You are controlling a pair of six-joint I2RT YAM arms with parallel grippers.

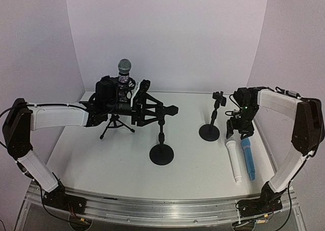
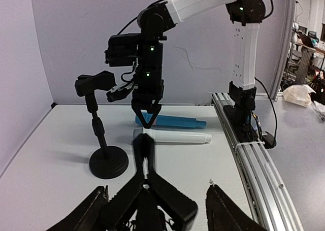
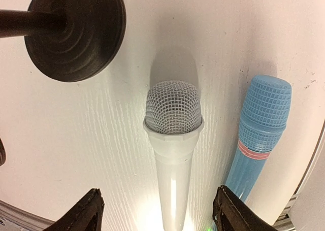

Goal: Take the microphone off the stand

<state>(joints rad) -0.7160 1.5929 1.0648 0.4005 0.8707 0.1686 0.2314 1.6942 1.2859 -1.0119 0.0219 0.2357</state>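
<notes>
**Mesh-headed microphone sits in its tripod while both pincers gape elsewhere**

The landmark is the centre stand (image 1: 161, 154): a matte black pole on a ribbed, disc-shaped base, topped by a forked plastic clip (image 2: 144, 152). The left gripper (image 2: 157, 189) reaches that clip with its jaws spread wide. The clip's Y-shaped body lies between the fingers, and I cannot tell whether either finger touches it.

Left of and behind the centre stand, the microphone (image 1: 124, 68) stands upright in a three-legged tripod stand (image 1: 117, 125). It has a rounded silver wire-mesh head over a glittery pink-purple barrel, and the left arm's wrist is close in front of it.

Right of the centre stand is a second disc-based stand (image 1: 209, 132), its clip empty. Further right, two microphones lie side by side on the white table (image 1: 101, 165). One is a smooth white microphone (image 3: 172, 139) with a grey mesh dome. The other is a blue microphone (image 3: 261, 124) with a dimpled blue head and a pink band. The right gripper (image 3: 158, 191) hovers over the white one, fingers wide apart and holding nothing.
</notes>
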